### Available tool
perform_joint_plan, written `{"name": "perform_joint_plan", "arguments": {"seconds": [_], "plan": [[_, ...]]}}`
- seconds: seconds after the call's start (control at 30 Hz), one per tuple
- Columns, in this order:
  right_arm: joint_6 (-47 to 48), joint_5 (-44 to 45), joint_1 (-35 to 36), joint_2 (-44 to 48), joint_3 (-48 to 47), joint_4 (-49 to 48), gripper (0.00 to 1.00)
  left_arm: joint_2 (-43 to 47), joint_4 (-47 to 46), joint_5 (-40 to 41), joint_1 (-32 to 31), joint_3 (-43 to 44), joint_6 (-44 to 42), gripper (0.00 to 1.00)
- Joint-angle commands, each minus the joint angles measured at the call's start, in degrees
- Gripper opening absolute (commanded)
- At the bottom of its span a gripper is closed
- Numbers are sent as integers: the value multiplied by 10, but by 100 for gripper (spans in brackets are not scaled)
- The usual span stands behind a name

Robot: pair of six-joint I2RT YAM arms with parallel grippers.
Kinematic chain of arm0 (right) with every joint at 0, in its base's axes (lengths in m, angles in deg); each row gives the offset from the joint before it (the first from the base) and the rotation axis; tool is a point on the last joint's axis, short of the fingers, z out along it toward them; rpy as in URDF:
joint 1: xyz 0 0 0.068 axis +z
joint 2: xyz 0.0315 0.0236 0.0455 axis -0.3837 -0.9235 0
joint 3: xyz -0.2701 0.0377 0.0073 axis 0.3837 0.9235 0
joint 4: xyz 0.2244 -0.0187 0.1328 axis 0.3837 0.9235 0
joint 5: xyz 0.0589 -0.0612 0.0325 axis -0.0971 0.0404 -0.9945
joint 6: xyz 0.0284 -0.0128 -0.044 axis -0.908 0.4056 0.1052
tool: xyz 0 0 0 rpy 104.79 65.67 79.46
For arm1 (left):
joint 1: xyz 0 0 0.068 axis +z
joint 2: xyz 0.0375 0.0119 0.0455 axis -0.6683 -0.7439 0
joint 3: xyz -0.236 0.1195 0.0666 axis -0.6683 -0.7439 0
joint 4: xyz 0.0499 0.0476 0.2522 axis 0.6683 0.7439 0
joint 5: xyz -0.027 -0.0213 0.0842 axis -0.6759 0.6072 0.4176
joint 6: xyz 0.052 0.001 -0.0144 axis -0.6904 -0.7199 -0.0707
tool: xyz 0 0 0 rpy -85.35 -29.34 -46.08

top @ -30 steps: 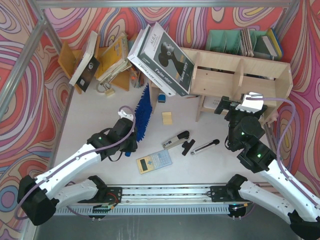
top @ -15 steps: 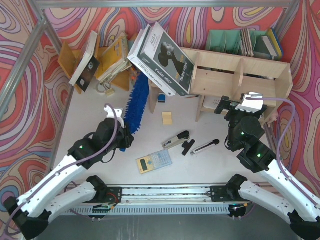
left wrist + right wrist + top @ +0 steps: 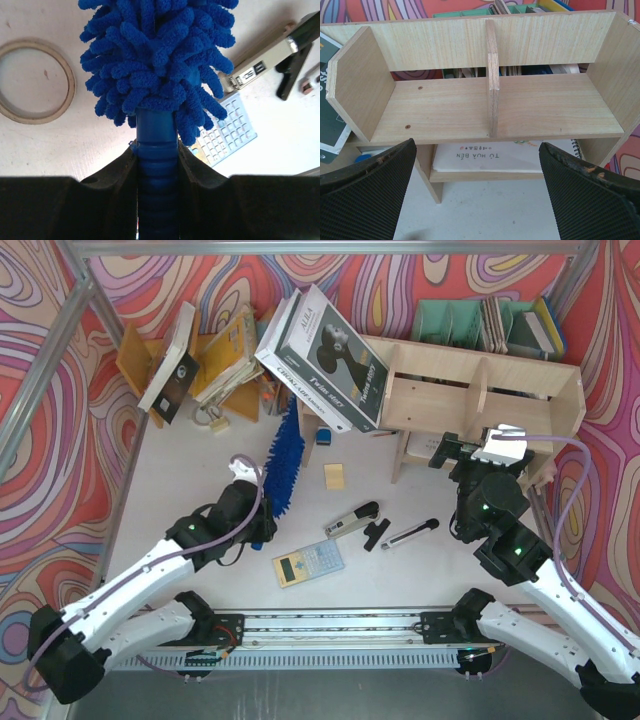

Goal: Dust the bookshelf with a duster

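Item: duster [image 3: 155, 60], fluffy blue chenille head, ribbed slim handle; left gripper [image 3: 156, 160] is clenching the handle, head pointing far, left of the bookshelf [image 3: 445, 110], pale plywood with upright dividers. Item: right gripper [image 3: 480, 192], fingers spreading wide, gripping nothing.

1. Walled on three sides by swirling panels [image 3: 60, 310] of red, pink, purple, cream and blue.
2. Framed at the corners and along the top by grey metal bars [image 3: 42, 380].
3. Floored with a white matte worktop [image 3: 185, 465], faintly marked in places.
4. Edged on the near side by a silver rail [image 3: 330, 624].
5. Lit evenly, with only soft shadows.
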Motion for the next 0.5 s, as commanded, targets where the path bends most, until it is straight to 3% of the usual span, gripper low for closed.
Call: {"name": "perform_joint_plan", "arguments": {"seconds": [0.0,0.2,0.47], "plan": [[-5,1,-3,1,-3,-2,98,-27,-63,-21,-2,-19,12,0],[-5,1,-2,2,-3,0,98,-51,-28,5,-2,0,9,0],[-6,1,-2,6,-3,0,98,33,-3,21,-2,72,-27,0]]}}
